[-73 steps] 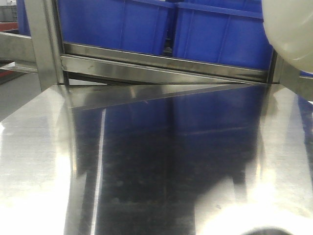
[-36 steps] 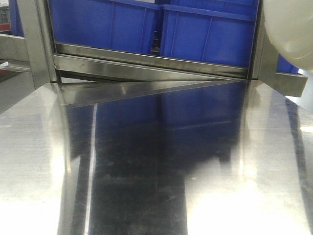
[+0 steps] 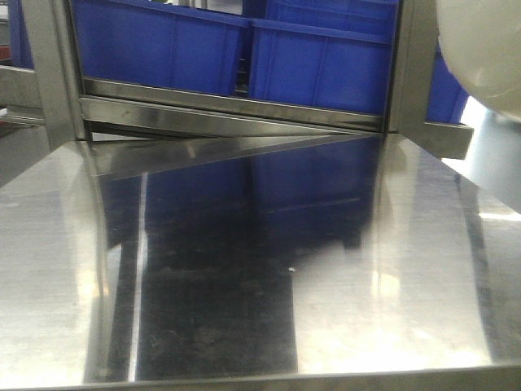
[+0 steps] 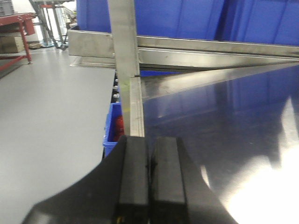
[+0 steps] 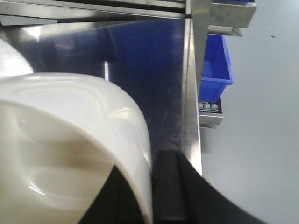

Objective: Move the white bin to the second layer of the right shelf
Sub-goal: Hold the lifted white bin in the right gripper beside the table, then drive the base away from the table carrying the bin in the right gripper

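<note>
Steel, mirror-bright: in the front view the table point(image 3: 244, 285) reflects blue crates point(image 3: 317, 61) at its far edge; the white bin point(image 3: 480, 49) hangs lifted at far right (presumably for carrying). Left wrist: the left gripper point(image 4: 149, 186) sits over the table's left edge, jaws clenched on nothing, grey floor point(image 4: 51, 107) beyond. Right wrist: the right gripper point(image 5: 156, 191) pinches the bin's wall in its jaws; a rollered level right of the table may be the right shelf second layer point(image 5: 209, 106).

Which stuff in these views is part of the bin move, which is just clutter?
In the job: white bin, right pincer shut on its wall.
Just there: blue crates, steel tabletop, left pincer shut and empty, red bench.
Target shelf level: cannot pick it out for sure.
</note>
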Tool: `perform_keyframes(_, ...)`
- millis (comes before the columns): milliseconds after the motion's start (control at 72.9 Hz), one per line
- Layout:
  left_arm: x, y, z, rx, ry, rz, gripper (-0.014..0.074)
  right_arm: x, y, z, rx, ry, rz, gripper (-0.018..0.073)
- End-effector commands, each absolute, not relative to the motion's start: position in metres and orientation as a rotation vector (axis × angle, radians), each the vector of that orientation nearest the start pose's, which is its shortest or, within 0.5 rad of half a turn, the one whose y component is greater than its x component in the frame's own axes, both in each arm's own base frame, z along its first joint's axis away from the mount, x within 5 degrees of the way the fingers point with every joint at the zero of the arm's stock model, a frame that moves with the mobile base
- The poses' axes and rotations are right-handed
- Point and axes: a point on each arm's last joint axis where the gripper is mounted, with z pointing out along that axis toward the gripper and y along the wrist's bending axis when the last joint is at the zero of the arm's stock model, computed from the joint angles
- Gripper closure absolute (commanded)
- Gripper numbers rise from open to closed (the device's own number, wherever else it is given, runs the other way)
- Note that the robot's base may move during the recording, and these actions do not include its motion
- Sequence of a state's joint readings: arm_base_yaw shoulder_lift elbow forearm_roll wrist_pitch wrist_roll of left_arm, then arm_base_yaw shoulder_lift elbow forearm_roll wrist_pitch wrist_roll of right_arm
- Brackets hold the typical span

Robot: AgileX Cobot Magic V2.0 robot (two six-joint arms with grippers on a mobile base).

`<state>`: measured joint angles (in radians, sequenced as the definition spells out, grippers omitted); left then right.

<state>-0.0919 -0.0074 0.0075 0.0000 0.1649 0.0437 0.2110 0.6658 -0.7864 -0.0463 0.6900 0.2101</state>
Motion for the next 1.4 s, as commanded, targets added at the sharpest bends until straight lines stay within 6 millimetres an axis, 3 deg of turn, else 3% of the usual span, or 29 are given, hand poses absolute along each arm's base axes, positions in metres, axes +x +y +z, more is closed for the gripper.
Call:
perform_keyframes(0, 0.0564, -0.0055, 0.1923, 0.108, 1.580, -0.046, 0.0512, 0.1233, 0.0230, 0.3775, -0.018, 1.923, 0.222, 0.0504)
perform_keyframes(1385, 0.0564, -0.0055, 0.1923, 0.108, 1.580, -0.046, 0.0512, 0.1233, 0.0230, 0.3775, -0.018, 1.923, 0.222, 0.0504)
